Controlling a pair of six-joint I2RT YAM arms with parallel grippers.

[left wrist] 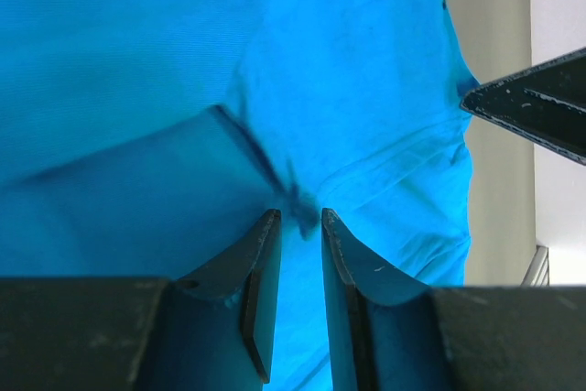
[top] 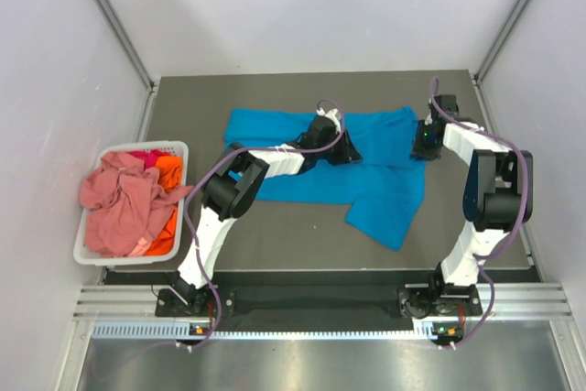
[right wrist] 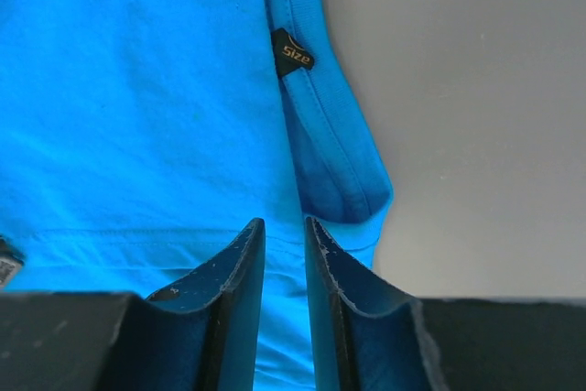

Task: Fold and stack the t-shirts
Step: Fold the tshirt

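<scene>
A turquoise-blue t-shirt [top: 385,199] lies spread across the middle of the dark table. My left gripper [top: 343,148] is down on its centre. In the left wrist view its jaws [left wrist: 296,215] stand narrowly apart, with a small pucker of the blue cloth [left wrist: 183,61] at the tips. My right gripper [top: 426,142] is down at the shirt's right edge by the collar. In the right wrist view its jaws [right wrist: 282,222] are nearly together with blue cloth [right wrist: 137,89] between them, just short of the collar and its black size label [right wrist: 293,52].
A white slatted basket [top: 87,254] stands at the table's left edge, holding a salmon-pink t-shirt [top: 119,199], an orange one [top: 167,171] and a bit of red cloth [top: 146,155]. Grey walls enclose the table. One right finger [left wrist: 540,107] shows in the left wrist view.
</scene>
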